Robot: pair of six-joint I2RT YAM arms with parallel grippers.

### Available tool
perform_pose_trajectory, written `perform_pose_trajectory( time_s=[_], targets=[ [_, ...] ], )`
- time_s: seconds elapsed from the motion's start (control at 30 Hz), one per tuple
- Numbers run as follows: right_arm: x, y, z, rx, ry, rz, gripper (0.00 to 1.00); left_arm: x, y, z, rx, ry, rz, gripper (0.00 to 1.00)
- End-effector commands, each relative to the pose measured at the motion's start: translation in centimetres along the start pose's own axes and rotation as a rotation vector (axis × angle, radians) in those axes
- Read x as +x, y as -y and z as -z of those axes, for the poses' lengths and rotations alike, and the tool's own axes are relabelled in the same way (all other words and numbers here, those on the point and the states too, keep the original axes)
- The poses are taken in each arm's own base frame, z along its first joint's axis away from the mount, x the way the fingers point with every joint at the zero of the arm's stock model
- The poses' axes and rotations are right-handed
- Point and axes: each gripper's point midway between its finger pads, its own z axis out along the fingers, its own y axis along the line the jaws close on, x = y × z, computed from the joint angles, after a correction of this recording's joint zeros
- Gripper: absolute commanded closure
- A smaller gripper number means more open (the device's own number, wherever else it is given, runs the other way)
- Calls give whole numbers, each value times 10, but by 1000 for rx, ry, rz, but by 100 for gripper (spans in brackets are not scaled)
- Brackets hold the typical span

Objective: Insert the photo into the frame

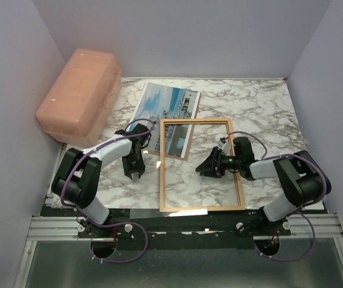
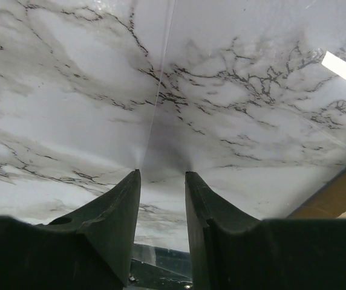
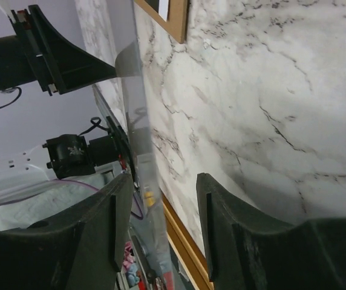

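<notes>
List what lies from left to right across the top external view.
pink box → left end effector → frame, left rail → right end effector → frame, right rail. The photo is left out: it overlaps the frame's far left corner, so its place is unclear.

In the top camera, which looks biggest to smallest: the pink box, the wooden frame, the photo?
Largest: frame and pink box, about alike; the tall box sits nearer the camera, so unranked.
Smallest: photo.
</notes>
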Motion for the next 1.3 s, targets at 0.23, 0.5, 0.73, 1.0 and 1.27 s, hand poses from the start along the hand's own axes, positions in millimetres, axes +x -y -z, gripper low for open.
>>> perform_pose_trajectory(
  time_s=[0.23,0.5,0.73,1.0,1.27],
  targets=[
    [-24,-29,-10,-105,-4,23,57,-7,-6,1,-46,36,-25,64],
    [-25,-29,-13,-105,-17,29,94,-9,-3,6,-33,47,-28,62],
    [-27,-45,-2,-104,-11,75,100,-14,12,29,88,103,-38,45],
    [-57,-100,42,0,207,222,100,-22,37,71,288,204,-61,33],
    [-79,-149,105,155,430,308,100,-20,79,104,514,249,-93,30]
  ],
)
